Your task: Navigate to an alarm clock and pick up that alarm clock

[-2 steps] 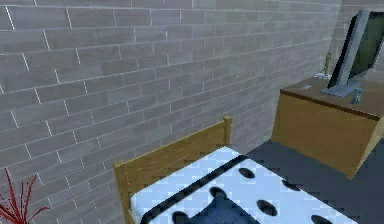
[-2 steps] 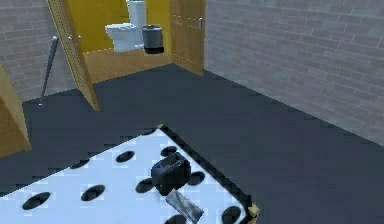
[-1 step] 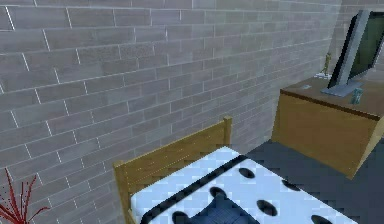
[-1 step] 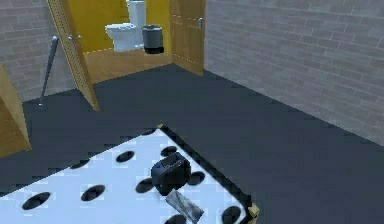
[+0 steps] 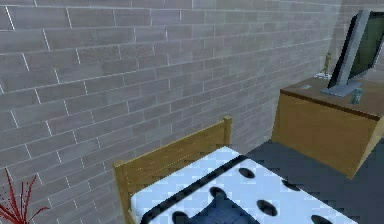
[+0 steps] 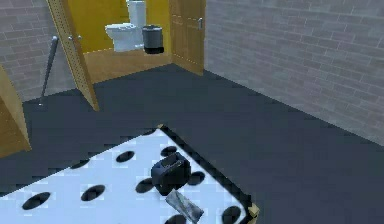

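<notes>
Your gripper (image 6: 166, 175) hangs tucked over the polka-dot bed (image 6: 105, 172), likely because the drive comes first; whether it grasps anything, you cannot tell. The alarm clock is not yet certain: a small teal object (image 5: 357, 97) beside the television (image 5: 360, 45) on the wooden surface (image 5: 320, 125) may be it.

Spotted bed (image 5: 175, 160) against the brick wall (image 5: 120, 70) — dresser (image 5: 320, 125) with television (image 5: 362, 45) nearby, toilet (image 6: 127, 33) beyond an open door (image 6: 72, 50).
</notes>
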